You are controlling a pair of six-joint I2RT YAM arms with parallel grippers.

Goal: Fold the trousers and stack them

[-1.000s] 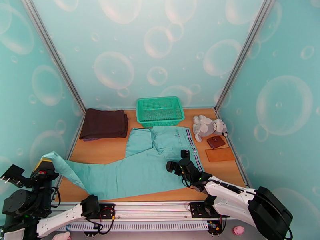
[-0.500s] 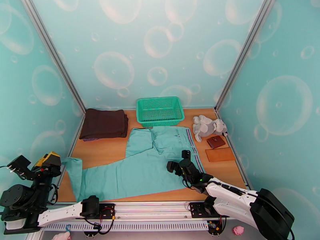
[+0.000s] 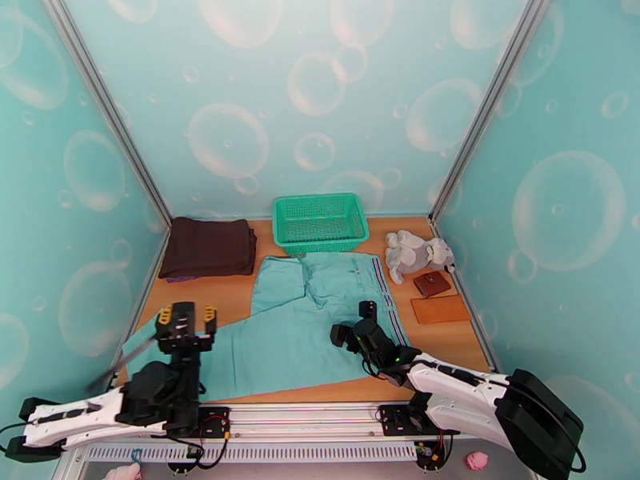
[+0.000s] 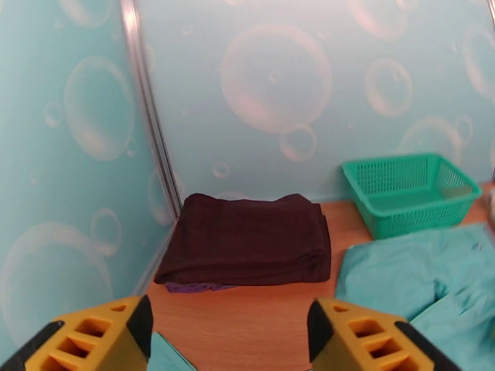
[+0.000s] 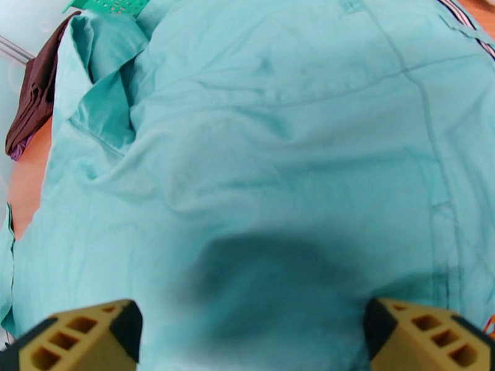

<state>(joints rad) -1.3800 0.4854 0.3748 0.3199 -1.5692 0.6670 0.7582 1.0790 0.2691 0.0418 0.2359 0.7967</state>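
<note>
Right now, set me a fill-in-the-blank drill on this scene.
1. The brown garment lies to the ____ of the basket.
2. The right tool hangs over the ____.
3. The left tool and the right tool are both ____.
Missing words: left; trousers; open.

Far left corner of wooden table (image 3: 224, 294): folded dark brown garment (image 3: 208, 247), purple cloth edge (image 4: 193, 287) peeking from beneath near side. Far middle, near back wall: green mesh basket (image 3: 320, 222), upright. Right side: grey-white plush toy (image 3: 416, 254); small brown wallet (image 3: 432, 284) just nearer; flat tan rectangular piece (image 3: 440, 310) nearer again. Teal bubble-print walls (image 3: 240, 90) all around.
</note>
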